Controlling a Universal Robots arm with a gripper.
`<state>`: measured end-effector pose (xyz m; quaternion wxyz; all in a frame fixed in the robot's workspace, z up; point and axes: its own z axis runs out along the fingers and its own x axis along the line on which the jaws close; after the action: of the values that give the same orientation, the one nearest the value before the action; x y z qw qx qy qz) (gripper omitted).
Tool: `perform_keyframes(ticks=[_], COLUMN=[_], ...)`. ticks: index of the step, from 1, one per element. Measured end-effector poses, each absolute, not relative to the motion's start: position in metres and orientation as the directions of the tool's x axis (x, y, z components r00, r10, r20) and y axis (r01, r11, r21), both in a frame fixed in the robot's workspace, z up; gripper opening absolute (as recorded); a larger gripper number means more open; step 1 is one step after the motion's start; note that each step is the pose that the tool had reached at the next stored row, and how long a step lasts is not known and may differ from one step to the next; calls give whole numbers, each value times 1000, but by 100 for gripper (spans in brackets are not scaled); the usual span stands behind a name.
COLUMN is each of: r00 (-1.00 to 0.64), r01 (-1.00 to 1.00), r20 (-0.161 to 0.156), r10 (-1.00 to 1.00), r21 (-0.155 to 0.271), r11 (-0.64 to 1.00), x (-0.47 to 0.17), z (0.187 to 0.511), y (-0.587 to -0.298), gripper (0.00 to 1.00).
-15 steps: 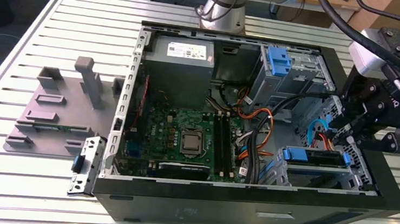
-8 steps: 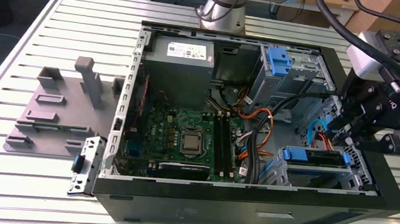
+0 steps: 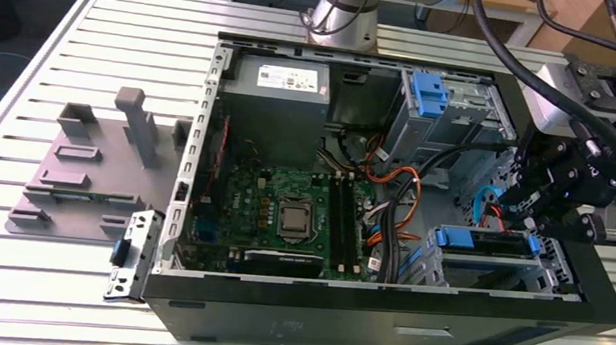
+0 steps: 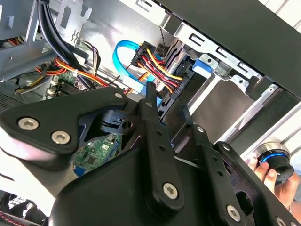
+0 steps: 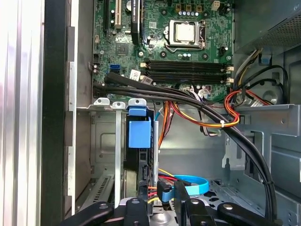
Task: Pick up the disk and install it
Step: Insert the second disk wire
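Note:
The disk [image 3: 488, 241] sits in the lower drive bay of the open computer case [image 3: 385, 313], at the exterior view's right, with its blue rail facing up. In the first wrist view the disk [image 5: 139, 134] stands edge-on between the bay's metal walls, blue tab on top, with red, yellow and blue cables at its end. My gripper [image 3: 539, 214] hangs just above that bay. Its two black fingers [image 5: 142, 207] are apart, beside the disk's cable end, gripping nothing. In the second wrist view the gripper [image 4: 167, 110] points at the cable plugs.
The motherboard [image 3: 282, 212] covers part of the case floor, with black cable bundles [image 5: 188, 101] across it. An upper bay holds another blue-tabbed carrier [image 3: 428, 95]. A grey fixture plate [image 3: 84, 178] lies on the slatted table. A person's hand [image 4: 277, 181] holds a round knob outside the case.

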<state>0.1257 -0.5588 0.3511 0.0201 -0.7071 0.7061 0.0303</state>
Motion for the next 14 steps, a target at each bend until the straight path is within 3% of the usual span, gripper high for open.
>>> perform_keyframes(ticks=[7, 9, 11, 14], r00=[1, 1, 1, 1], r01=[-1000, -1000, -1000, -1000], r20=[-71, -71, -71, -71], r10=[-997, -997, -997, -997], r21=[14, 14, 14, 14], r11=[-2, -2, -2, -2], x=[126, 126, 126, 126], z=[351, 351, 351, 351], y=[-559, -559, -559, -559], gripper=[34, 22, 16, 16])
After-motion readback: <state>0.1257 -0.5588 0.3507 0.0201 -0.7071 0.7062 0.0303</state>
